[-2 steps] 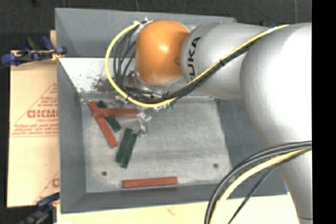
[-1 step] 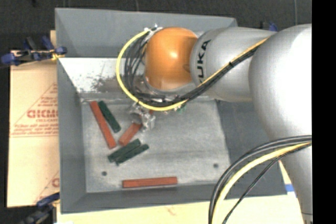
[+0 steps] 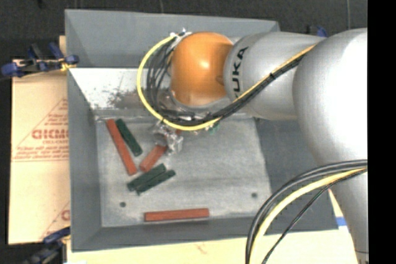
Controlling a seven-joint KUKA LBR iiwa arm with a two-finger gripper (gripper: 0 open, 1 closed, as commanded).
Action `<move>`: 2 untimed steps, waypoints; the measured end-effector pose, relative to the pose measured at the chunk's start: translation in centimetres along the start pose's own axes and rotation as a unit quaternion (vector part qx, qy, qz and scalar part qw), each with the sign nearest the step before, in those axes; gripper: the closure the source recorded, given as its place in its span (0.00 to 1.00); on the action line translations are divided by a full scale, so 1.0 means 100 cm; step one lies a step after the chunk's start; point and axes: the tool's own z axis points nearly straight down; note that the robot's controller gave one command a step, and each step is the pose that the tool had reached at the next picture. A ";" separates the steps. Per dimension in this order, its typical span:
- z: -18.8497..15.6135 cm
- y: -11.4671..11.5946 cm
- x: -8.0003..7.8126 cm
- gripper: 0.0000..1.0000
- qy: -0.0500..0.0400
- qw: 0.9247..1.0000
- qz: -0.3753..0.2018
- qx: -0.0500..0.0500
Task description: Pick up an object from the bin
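Landmark: long red stick [image 3: 121, 148], lying slantwise on the bin [image 3: 263, 157] floor. Everything is placed off that.

My claw [image 3: 168, 140] hangs under the orange wrist cover [image 3: 198, 68], to the view's right of the long red stick's upper half. It sits at the upper end of a short red-brown stick [image 3: 150, 160]. That short stick is my likely target. It lies tilted, just right of the long red stick's lower end, close to it but apparently not touching. Open or closed? I cannot tell, because the wrist and cables hide too much. I see nothing clearly gripped.

Neighbours:
- A dark green stick [image 3: 129, 137] rests against the long red stick's upper right side.
- A pair of dark green sticks [image 3: 151, 179] lies below and right of its lower end, near the short stick's low tip.
- Another red stick [image 3: 176, 215] lies flat, well below the landmark and clear of the rest.

How I'd do this step well, as a judgement:
- Line the claw up across the short stick's narrow width, not along its length.
- Shift the grip from the end toward the stick's middle, since an end grip will probably let it swing or slip.
- Come down fully to the floor before closing.
- Watch the green pair at the low tip; a skewed close could drag them along.
- Lift straight up and check the stick comes with the claw.
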 end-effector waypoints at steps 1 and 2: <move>-0.117 -0.025 -0.004 1.00 0.002 1.000 -0.009 -0.002; -0.117 -0.025 -0.004 1.00 0.002 1.000 -0.008 -0.002</move>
